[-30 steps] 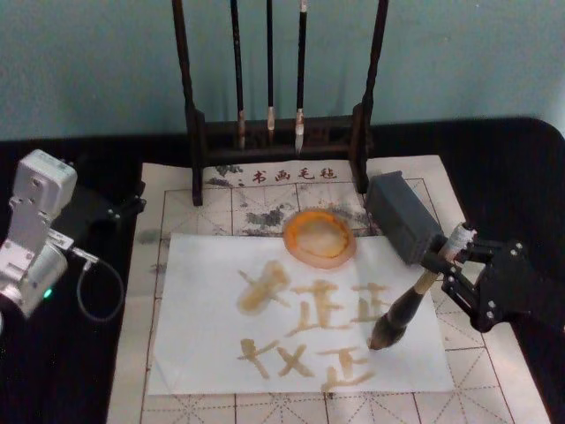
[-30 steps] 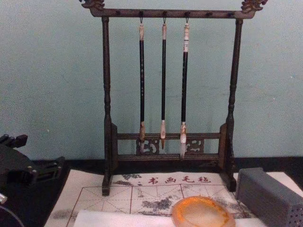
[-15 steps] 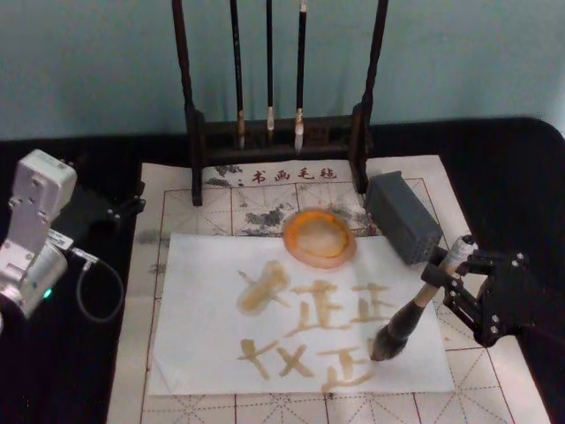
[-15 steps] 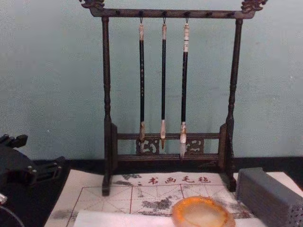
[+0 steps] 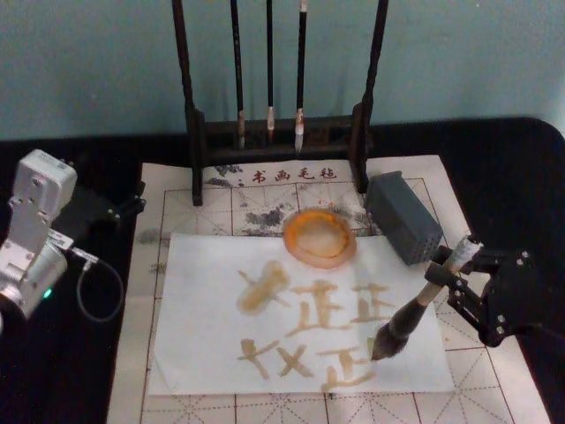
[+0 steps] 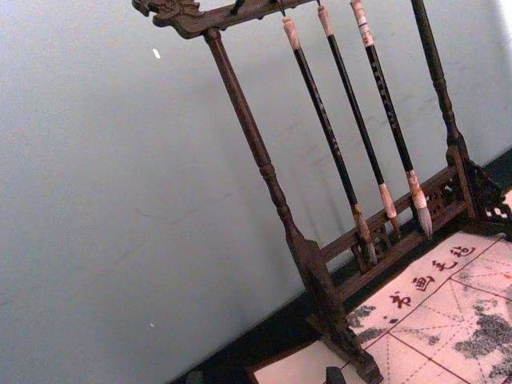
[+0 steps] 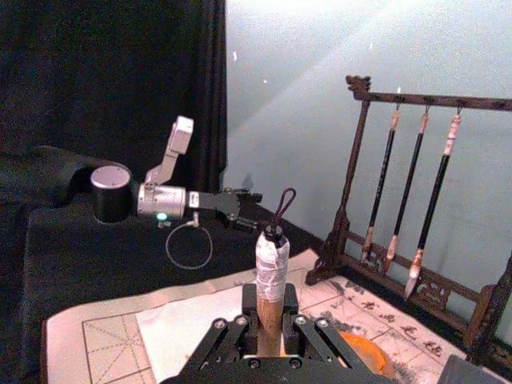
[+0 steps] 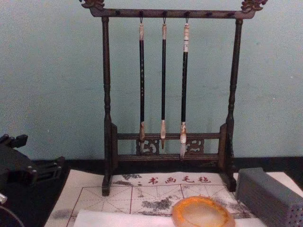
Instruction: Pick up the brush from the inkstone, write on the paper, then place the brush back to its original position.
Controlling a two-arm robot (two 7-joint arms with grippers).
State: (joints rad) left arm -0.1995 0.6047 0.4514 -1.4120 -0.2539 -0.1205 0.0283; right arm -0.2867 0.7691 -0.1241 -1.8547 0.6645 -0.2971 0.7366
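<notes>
The brush (image 5: 413, 307) slants over the right part of the paper (image 5: 203, 300), away from the inkstone (image 5: 320, 236). Its pale handle is up toward the robot's right and its dark bristle tip is down beside the lower right amber strokes; whether the tip touches the sheet cannot be told. The black table (image 5: 512, 159) carries a beige mat (image 5: 177, 203) with a red grid, red characters and grey smudges. The white paper lies on the mat and bears two rows of amber-brown strokes. At the back edge of the mat stands a dark wooden rack (image 5: 188, 106), upright, with three thin brushes (image 5: 269, 62) hanging side by side from its top bar. The left arm is parked on the table, well to the left of the mat, with the left gripper (image 5: 119, 209) pointing toward the mat's corner; it is open. The right gripper (image 5: 446, 276) hovers over the right edge of the paper, and the right wrist view shows its fingers (image 7: 240, 324) pinching the brush's wooden handle just below the taped end. A grey block (image 5: 403, 219) with dotted holes lies on the mat to the right of the inkstone. The inkstone, with its orange rim and pale inside, sits on the paper's top edge, near the rack.
</notes>
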